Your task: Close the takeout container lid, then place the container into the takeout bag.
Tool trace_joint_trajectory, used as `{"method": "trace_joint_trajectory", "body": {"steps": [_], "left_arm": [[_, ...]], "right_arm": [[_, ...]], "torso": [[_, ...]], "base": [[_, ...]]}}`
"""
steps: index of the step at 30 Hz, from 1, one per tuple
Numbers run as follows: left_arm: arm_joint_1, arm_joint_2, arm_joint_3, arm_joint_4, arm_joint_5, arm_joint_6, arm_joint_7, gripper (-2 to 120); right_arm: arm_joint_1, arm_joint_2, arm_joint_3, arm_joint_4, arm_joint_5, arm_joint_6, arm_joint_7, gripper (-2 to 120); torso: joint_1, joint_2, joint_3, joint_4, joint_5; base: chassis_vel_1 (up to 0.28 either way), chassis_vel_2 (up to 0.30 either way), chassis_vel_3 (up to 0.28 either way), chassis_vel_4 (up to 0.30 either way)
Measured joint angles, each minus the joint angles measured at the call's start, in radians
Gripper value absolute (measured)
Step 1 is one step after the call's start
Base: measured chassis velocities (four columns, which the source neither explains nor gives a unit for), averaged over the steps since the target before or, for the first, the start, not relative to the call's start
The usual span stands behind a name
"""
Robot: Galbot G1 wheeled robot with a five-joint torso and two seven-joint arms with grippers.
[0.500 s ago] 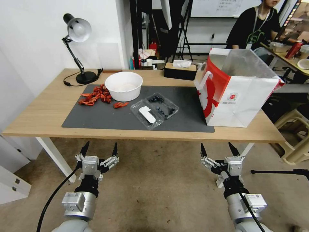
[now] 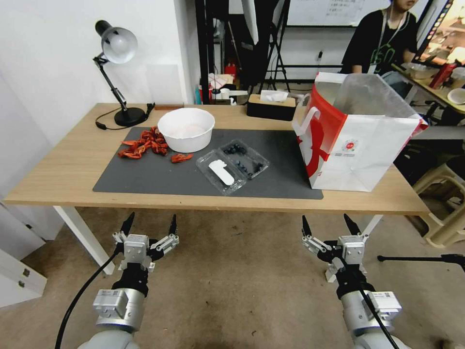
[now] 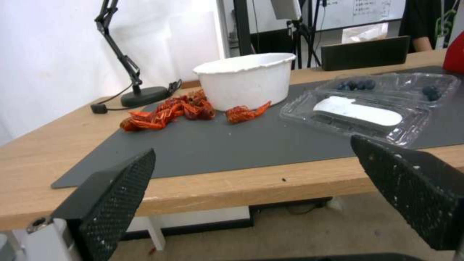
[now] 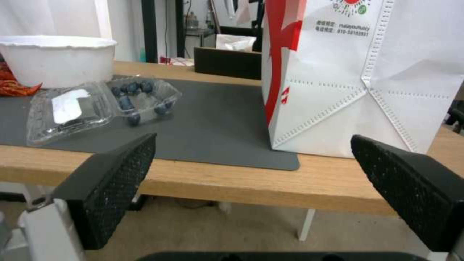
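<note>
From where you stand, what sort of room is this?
Probably a lab or workshop staged as a takeout packing spot. A wooden table holds a takeout bag and an open takeout container, with tripods and a whiteboard behind.

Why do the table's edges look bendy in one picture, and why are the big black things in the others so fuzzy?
In the head view the wide lens bows the table outward; in the left wrist view the left hand's fingers sit too near the camera to be sharp, while the berry box behind is clearer; in the right wrist view the right hand's fingers blur likewise, and the bag looks brightly lit.
</note>
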Motion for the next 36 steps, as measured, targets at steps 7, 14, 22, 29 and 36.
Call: {"method": "trace_joint_trajectory", "body": {"steps": [7,14,22,29,36], "left_arm": [[0.0,0.0,0.0,0.0,0.0,0.0,0.0,100],[-0.013,0.0,0.002,0.0,-0.014,0.02,-0.004,100],[-0.178,-0.005,0.037,0.004,-0.171,0.25,-0.062,100],[-0.238,0.012,0.04,0.051,-0.239,0.211,-0.079,100],[-0.219,0.015,0.029,0.059,-0.228,0.152,-0.071,100]], "right_arm": [[0.0,0.0,0.0,0.0,0.0,0.0,0.0,100],[0.01,0.0,0.0,0.001,0.003,-0.019,0.002,100],[0.129,0.003,0.015,0.022,0.042,-0.232,0.033,100],[0.233,-0.005,0.024,0.032,0.096,-0.389,0.058,100],[0.341,-0.11,-0.017,-0.043,0.26,-0.339,0.065,100]], "torso": [[0.0,0.0,0.0,0.0,-0.0001],[0.0,0.0,0.0,0.0001,0.0],[0.0,0.0,0.0,0.0,0.0],[0.0,0.0,0.0,-0.0004,-0.0002],[0.0,0.0,0.0,0.0002,0.0001]], "base": [[0.0,0.0,0.0,0.0],[0.0,0.0,0.0,0.0],[0.0,0.0,0.0,0.0],[0.0,0.0,0.0,0.0],[0.0,0.0,0.0,0.0]]}}
